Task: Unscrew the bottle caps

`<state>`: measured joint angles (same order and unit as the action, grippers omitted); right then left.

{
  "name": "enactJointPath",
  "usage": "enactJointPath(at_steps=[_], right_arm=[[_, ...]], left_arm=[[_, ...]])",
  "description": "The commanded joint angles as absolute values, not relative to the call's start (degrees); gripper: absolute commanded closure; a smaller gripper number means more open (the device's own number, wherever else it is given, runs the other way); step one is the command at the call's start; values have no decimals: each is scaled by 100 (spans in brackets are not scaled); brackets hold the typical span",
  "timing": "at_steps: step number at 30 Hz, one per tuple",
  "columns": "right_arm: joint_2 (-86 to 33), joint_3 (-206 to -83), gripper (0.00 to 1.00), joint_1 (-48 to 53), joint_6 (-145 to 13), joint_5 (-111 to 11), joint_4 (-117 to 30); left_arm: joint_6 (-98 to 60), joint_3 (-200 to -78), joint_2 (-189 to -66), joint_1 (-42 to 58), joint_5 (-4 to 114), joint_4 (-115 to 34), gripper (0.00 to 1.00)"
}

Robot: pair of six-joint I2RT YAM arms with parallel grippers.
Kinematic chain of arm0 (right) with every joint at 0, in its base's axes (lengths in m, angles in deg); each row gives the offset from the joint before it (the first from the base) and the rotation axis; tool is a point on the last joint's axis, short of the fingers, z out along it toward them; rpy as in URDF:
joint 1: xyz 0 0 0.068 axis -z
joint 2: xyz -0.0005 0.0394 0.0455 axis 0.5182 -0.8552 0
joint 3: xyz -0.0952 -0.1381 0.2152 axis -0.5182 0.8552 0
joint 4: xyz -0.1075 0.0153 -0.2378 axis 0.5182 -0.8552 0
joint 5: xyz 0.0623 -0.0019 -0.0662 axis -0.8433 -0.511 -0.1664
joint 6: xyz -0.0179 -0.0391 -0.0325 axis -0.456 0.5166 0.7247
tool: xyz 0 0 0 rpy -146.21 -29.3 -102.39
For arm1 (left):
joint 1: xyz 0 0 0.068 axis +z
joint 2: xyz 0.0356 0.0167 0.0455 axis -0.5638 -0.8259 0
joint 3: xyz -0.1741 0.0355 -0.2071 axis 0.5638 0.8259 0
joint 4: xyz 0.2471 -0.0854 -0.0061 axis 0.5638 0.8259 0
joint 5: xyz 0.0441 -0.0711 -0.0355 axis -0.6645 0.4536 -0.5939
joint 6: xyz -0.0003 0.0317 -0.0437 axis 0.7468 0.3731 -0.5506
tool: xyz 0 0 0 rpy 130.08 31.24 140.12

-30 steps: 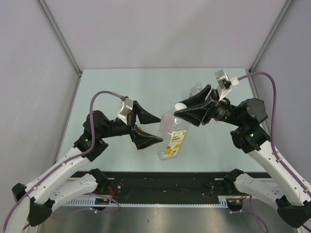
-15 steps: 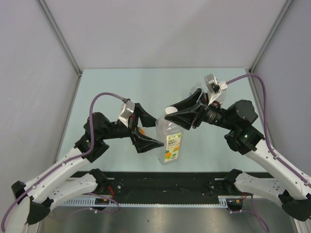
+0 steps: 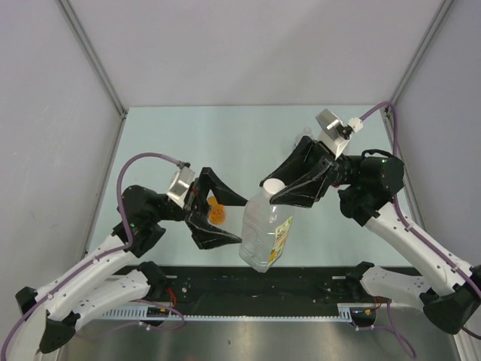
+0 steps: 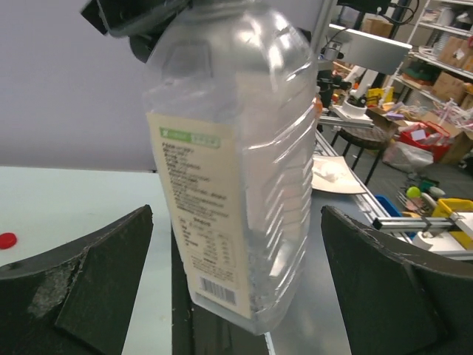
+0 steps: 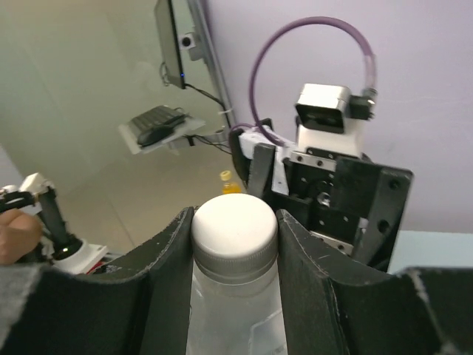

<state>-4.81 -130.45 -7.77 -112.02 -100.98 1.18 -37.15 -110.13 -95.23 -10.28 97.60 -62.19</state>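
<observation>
The large clear bottle (image 3: 263, 235) with the orange-green label hangs roughly upright, lifted off the table over its near edge. My right gripper (image 3: 274, 188) is shut on its white cap (image 3: 273, 186). In the right wrist view the white cap (image 5: 235, 225) sits tight between both fingers (image 5: 159, 266). My left gripper (image 3: 240, 219) is open just left of the bottle body. In the left wrist view the bottle (image 4: 229, 163) stands between and just ahead of the wide-open fingers (image 4: 96, 288) without touching them. A red cap (image 4: 6, 239) lies loose on the table. The blue cap is out of view.
A small clear bottle (image 3: 304, 135) stands at the back of the pale table (image 3: 188, 143), mostly hidden behind my right arm. The black rail (image 3: 248, 289) runs along the near edge under the lifted bottle. Grey walls close in the left, right and back sides.
My right gripper has carried the bottle by its cap left and toward the near edge, turning it from tilted to more upright. My left arm has drawn back, and its open fingers now face the bottle's side.
</observation>
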Motion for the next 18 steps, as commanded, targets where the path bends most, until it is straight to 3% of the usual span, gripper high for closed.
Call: enactJointPath(at_steps=[1,18], right_arm=[[-781,-13120,100,-737,-12741,-10448,2519],[-1247,-13261,100,-922,-13007,-10501,3060]], left_arm=[[-4184,-10846,-9657,-1015,10113,-7023,0],[-5299,-10863,-10465,-1059,10272,-8684,0]])
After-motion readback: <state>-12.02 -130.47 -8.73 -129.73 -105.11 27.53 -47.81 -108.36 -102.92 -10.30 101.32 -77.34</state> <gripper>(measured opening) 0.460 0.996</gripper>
